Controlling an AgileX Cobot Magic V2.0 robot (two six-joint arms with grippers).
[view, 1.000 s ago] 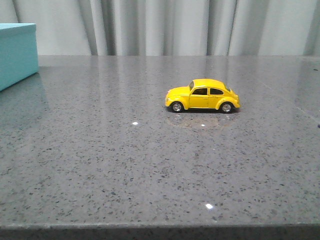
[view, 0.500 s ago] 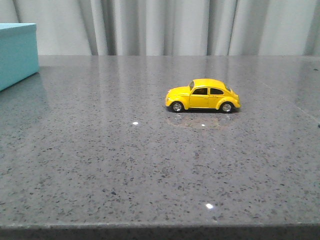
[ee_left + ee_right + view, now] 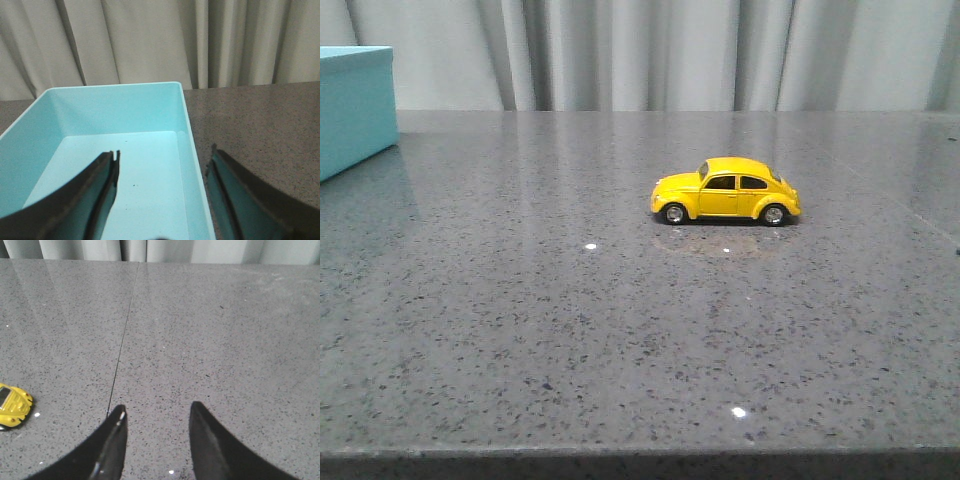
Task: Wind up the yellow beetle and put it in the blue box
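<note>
1. Well, the yellow beetle (image 3: 725, 191) sits untouched mid-table (image 3: 620, 330), well apart from the blue box (image 3: 355, 105).
2. Left gripper (image 3: 162, 172) hovers spread above the seemingly empty box.
3. Right gripper (image 3: 156, 427) gapes beside the beetle, probably to grasp it.

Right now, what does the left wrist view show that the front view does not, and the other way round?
Only the left wrist view shows the inside of the box, which holds nothing, and the open left gripper hanging over its rim. Only the front view shows the beetle, standing on its wheels on the table, well to the right of the box. Both show the box, the grey table and the curtain behind.
</note>
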